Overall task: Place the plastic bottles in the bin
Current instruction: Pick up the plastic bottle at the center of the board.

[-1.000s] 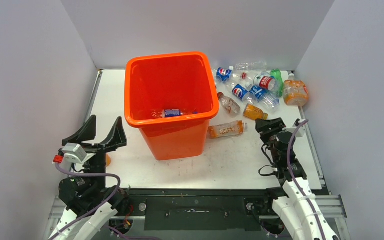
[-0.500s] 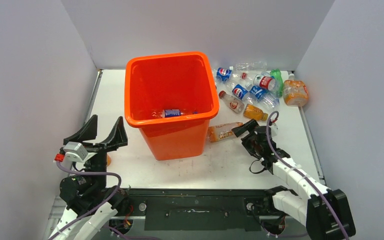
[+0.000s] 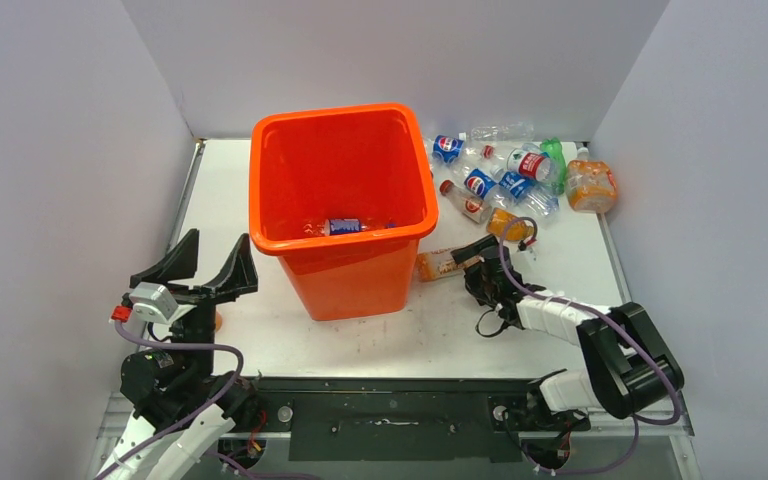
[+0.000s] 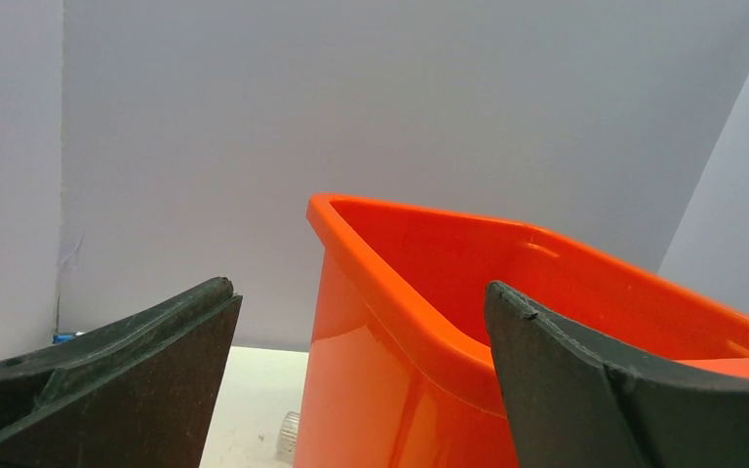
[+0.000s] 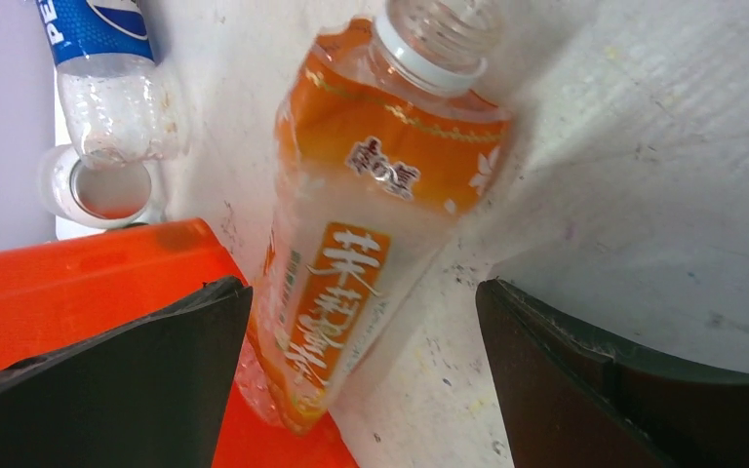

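1. Overhead, my right gripper lies low over the table, reaching left to an orange-label bottle lying just beside the bin.
2. From up there I cannot read the jaws. My right wrist view settles it: they stand wide, one finger on each side of that bottle, and nothing is clamped.
3. Up close, the bottle lies flat with its base end against the bin's foot and its neck pointing away. Whether my left finger brushes it, I cannot tell.
4. That wrist view also catches a blue-label bottle further off, cut by the frame's top edge.
5. Only the overhead view shows the heap of bottles at the table's far right. It holds blue labels, a red one, a green bottle and a squat orange bottle.
6. Only that view looks into the bin too, where a blue-label bottle lies on its floor.
7. My left gripper hangs raised to the near left of the bin, spread open and empty. Its own view shows the bin's rim and the grey wall between my fingers.
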You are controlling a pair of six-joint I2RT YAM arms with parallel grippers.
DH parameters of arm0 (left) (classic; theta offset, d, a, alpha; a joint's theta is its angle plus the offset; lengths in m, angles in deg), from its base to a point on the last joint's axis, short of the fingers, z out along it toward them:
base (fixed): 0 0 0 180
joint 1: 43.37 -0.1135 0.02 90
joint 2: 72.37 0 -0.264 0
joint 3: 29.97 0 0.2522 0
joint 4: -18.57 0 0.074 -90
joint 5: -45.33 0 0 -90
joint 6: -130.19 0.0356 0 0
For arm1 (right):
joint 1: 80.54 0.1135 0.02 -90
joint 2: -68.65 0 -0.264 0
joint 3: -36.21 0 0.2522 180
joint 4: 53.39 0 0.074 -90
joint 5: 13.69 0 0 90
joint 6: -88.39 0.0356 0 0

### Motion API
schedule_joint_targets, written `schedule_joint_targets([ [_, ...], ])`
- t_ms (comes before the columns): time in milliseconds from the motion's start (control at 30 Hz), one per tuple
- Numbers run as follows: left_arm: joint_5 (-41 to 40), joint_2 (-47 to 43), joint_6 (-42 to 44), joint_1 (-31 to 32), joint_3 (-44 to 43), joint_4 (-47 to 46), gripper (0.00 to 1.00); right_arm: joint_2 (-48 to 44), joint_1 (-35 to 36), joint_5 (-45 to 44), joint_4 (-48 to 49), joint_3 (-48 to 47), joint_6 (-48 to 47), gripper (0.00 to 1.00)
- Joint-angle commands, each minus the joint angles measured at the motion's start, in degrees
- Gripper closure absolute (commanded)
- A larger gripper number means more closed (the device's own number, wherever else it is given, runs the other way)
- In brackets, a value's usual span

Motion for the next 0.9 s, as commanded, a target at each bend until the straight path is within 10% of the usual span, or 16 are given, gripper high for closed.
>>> schedule_joint_targets([
  [0,-0.2,-0.6,0.9,0.5,0.3,-1.1,0.04,3.6,1.0,-4.8,3.5,-2.3,1.9,0.10],
  [400,0.2,-0.9,0.6,0.6,0.2,-0.9,0.04,17.4,0.9,-5.2,-4.8,-9.5,0.3,0.02],
  [867,0.4,-1.4,0.7,0.9,0.2,-0.8,0.04,22.8,-1.9,1.9,-3.7,-9.1,-8.4,0.60],
])
